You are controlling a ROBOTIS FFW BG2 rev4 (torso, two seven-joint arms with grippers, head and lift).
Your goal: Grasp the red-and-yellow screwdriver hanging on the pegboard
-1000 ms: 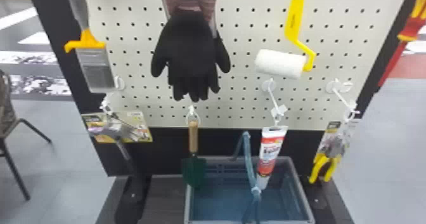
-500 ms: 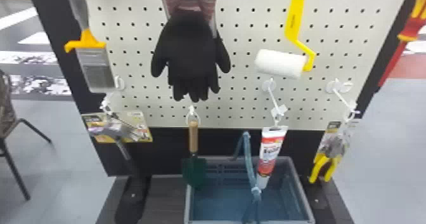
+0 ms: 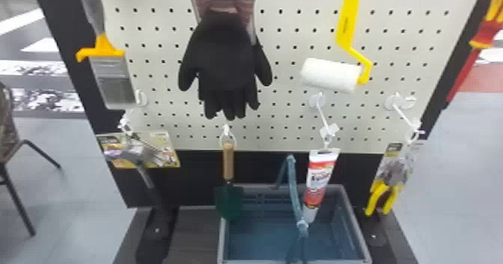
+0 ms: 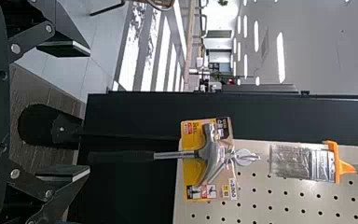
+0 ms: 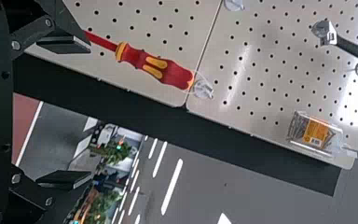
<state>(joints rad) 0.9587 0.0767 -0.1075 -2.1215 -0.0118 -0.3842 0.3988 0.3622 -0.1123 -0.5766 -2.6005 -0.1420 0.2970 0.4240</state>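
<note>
In the left wrist view, the left gripper has its two fingers standing wide apart, and it holds nothing. In the head view, from left to right, there hang the paintbrush at 10 o'clock, the hammer at 8, the black gloves near 12, the roller at 1, and the pliers at 4. The red-and-yellow screwdriver is at 2 o'clock. In the right wrist view it hangs from a pegboard hook, outside the right gripper, which is also wide open and empty
</note>
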